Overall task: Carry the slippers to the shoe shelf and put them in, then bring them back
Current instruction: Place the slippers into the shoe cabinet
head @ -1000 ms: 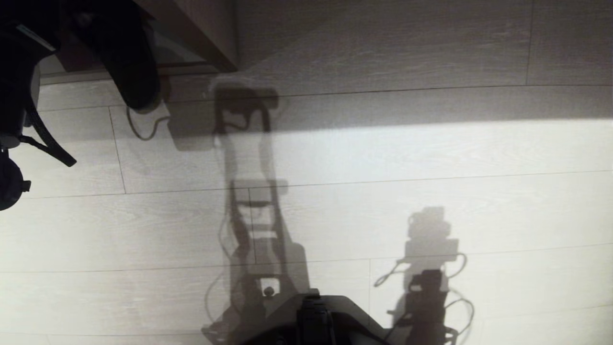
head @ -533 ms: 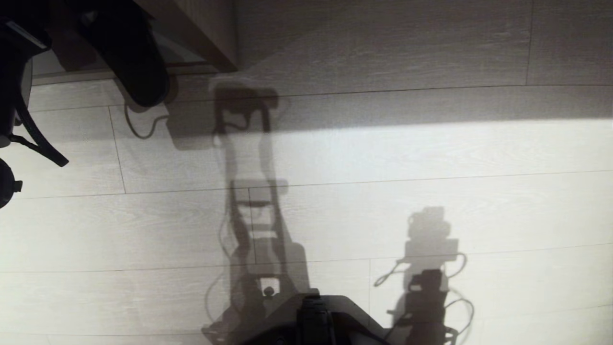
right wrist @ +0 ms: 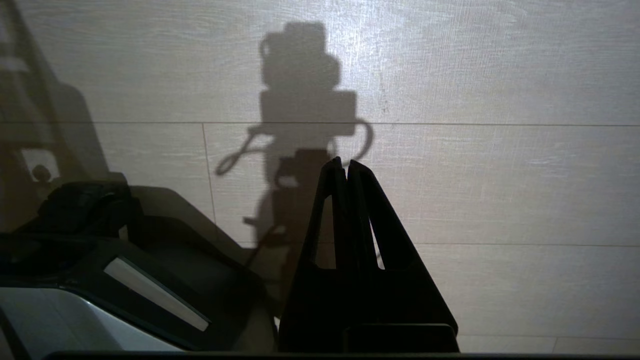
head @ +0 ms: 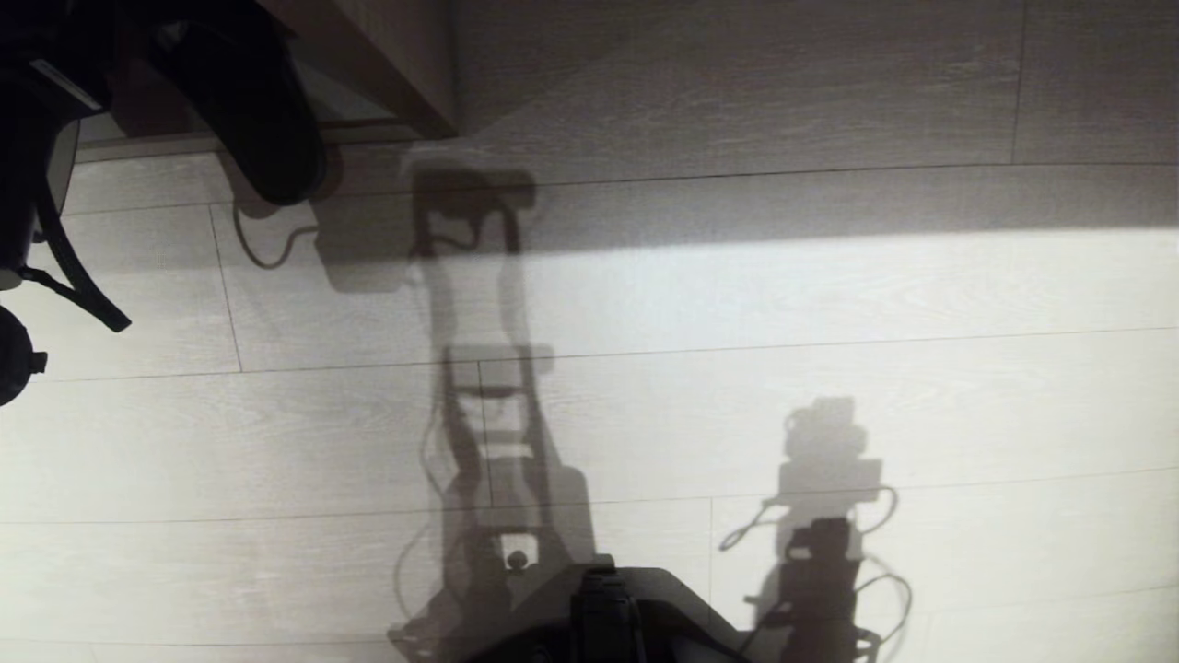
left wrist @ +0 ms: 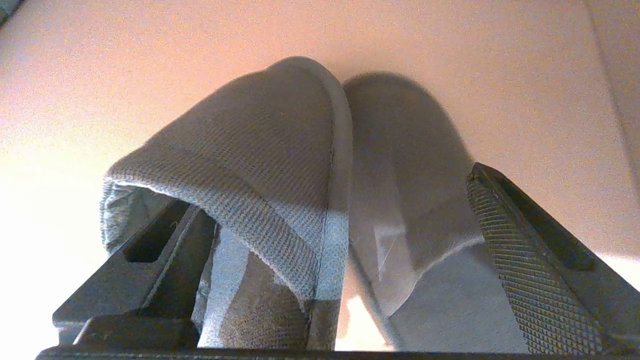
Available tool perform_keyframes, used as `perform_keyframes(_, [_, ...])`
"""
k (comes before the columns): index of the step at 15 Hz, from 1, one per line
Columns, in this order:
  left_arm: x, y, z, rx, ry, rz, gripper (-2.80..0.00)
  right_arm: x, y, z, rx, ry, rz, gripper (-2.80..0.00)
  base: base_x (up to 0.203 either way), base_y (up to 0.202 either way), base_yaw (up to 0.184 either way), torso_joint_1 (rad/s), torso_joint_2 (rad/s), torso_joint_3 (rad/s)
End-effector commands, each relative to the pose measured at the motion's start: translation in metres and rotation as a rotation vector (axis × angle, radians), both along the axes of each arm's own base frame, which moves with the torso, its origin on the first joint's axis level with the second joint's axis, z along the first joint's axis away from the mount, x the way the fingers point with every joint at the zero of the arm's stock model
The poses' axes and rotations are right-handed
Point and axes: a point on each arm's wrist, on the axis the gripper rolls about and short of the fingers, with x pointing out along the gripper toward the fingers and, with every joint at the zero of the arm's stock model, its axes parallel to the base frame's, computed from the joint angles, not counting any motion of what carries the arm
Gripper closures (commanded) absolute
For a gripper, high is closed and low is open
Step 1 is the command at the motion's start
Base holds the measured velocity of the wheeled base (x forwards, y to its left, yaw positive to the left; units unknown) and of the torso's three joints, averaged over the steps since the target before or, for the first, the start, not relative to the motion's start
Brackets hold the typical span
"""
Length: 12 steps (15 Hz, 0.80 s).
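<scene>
Two slippers (left wrist: pixel 320 190) sit between the spread fingers of your left gripper (left wrist: pixel 320 260), one finger tucked inside the nearer slipper's opening and the ribbed finger (left wrist: pixel 525 265) standing apart from the other. On the head view the pair (head: pixel 258 110) juts past the front edge of the shoe shelf (head: pixel 387 64) at the floor's far left corner, having shifted slightly toward it over the last second while the fingers stayed open. Judge this as the release step: the slippers are only partly in. Your right gripper (right wrist: pixel 346 167) stays parked low beside the base, fingers pressed together.
</scene>
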Motion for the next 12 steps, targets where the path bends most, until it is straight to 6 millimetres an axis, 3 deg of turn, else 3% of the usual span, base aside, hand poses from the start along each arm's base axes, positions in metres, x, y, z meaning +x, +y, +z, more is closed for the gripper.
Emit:
perform_keyframes(1, [0.011,0.000,-0.008,0.021,0.002,0.010,-2.80,0.000,0.000,0.000,0.000,-0.002,0.000,0.00,0.000,0.000,0.000,0.000,0.00,0.000])
perform_keyframes(5, [0.010,-0.002,-0.011,0.075,0.012,-0.028,-2.80,0.000,0.000,0.000,0.000,-0.002,0.000,0.00,0.000,0.000,0.000,0.000,0.00,0.000])
perform_keyframes(12, [-0.027,-0.002,-0.005,0.084,-0.057,-0.004,-2.80,0.000,0.000,0.000,0.000,-0.002,0.000,0.00,0.000,0.000,0.000,0.000,0.00,0.000])
